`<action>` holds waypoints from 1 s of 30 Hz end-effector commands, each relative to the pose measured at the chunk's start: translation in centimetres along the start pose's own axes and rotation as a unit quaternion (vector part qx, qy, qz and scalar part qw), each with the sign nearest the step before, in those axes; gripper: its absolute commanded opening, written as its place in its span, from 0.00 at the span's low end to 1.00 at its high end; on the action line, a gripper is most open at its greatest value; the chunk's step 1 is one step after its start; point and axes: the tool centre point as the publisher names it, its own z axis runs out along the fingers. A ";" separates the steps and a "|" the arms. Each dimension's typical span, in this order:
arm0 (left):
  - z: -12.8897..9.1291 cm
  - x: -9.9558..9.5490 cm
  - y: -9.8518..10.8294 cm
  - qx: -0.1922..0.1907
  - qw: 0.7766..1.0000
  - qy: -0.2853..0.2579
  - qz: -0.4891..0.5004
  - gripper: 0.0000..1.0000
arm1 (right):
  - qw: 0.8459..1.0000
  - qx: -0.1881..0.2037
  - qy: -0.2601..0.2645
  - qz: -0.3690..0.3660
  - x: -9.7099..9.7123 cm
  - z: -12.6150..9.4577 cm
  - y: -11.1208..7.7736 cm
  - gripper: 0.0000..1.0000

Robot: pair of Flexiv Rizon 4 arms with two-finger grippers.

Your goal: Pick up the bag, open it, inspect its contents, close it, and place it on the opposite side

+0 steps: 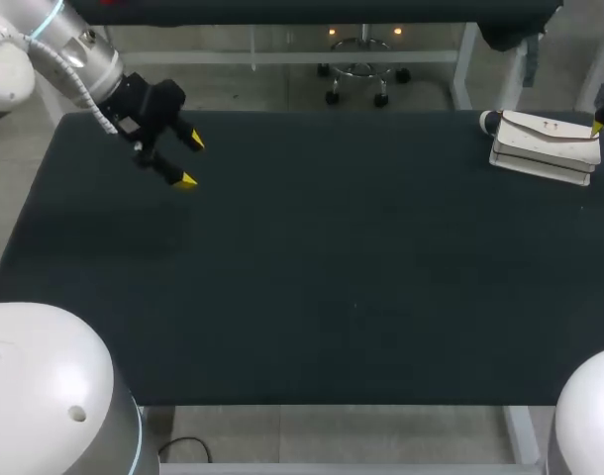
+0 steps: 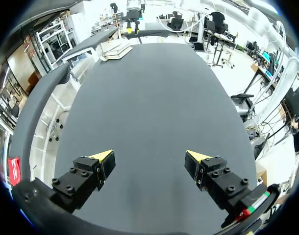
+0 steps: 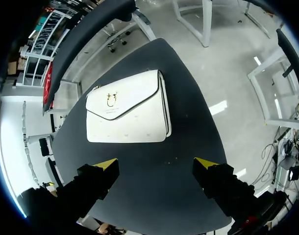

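Observation:
A white flap bag (image 1: 545,146) with a small gold clasp lies closed and flat at the table's far right corner. In the right wrist view the bag (image 3: 127,107) sits just ahead of my right gripper (image 3: 156,164), which hovers above it, open, with nothing between the fingers. The head view shows only one yellow fingertip (image 1: 597,127) of that gripper, at the bag's right end. My left gripper (image 1: 191,160) hangs open and empty over the far left of the table, far from the bag. From the left gripper (image 2: 150,156), the bag (image 2: 116,49) is small, across the table.
The dark table (image 1: 332,277) carries nothing else. The bag lies close to the table's far and right edges (image 3: 188,88). Two white robot bases (image 1: 45,386) stand at the near corners.

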 end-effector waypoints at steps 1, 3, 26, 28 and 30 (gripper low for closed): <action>0.6 0.4 0.0 0.014 1.000 -0.007 0.002 1.00 | 1.000 0.004 0.009 0.001 -0.6 0.6 0.6 1.00; 0.7 0.2 0.0 0.017 1.000 -0.001 0.009 1.00 | 1.000 0.004 0.009 0.002 -0.7 0.8 0.9 1.00; 0.7 0.2 0.0 0.017 1.000 -0.001 0.009 1.00 | 0.998 0.016 0.044 0.029 -0.5 3.3 3.4 0.46; 0.7 0.2 0.0 0.017 1.000 -0.001 0.009 1.00 | 0.999 0.017 0.043 0.028 -0.5 3.5 3.7 0.44; 0.7 0.2 0.0 0.017 1.000 -0.001 0.009 1.00 | 0.999 0.017 0.041 0.028 -0.7 3.8 4.0 0.45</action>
